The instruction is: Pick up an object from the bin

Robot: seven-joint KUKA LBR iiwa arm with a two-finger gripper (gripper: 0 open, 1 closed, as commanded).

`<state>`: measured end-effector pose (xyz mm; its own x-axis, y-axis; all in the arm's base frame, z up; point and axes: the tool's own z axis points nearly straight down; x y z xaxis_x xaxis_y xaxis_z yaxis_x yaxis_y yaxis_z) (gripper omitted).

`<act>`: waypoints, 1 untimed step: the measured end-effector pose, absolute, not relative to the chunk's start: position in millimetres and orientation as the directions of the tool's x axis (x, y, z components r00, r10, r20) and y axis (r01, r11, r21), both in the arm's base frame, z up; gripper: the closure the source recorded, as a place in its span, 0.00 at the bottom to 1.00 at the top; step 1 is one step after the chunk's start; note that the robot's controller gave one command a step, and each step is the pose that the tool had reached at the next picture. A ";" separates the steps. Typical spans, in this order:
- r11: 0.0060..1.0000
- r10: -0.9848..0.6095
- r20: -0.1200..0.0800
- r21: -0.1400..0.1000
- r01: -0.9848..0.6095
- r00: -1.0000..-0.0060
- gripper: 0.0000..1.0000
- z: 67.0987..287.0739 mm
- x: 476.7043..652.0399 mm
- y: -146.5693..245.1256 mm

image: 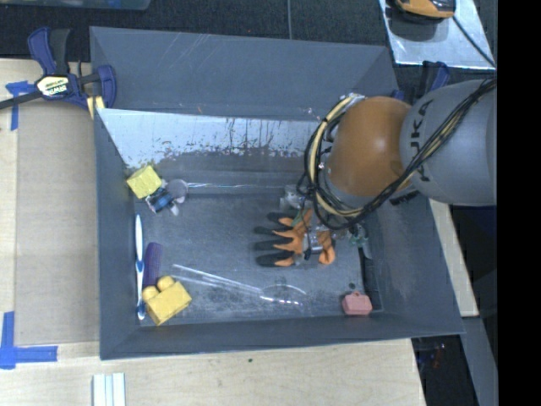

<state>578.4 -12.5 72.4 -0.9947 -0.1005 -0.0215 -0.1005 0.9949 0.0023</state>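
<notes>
My gripper [314, 240] is low in the right half of the bin, below the arm's orange cover. It sits right over a black and orange thing [275, 241] with several finger-like prongs pointing left, and the right end of that thing is hidden under it. Whether it grips the thing I cannot tell. A small pink block [356, 304] lies on the bin floor just below and to the right of the gripper.
Along the left side lie a yellow block [143, 181], a small blue and white piece [166, 197], a blue and white toothbrush [139, 260], a purple stick [152, 264] and a yellow brick [166, 299]. A clear plastic strip [241, 284] lies across the floor's lower middle.
</notes>
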 end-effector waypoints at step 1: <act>1.000 -0.026 -0.016 0.001 -0.026 -1.000 0.00 63.4 588.1 -10.3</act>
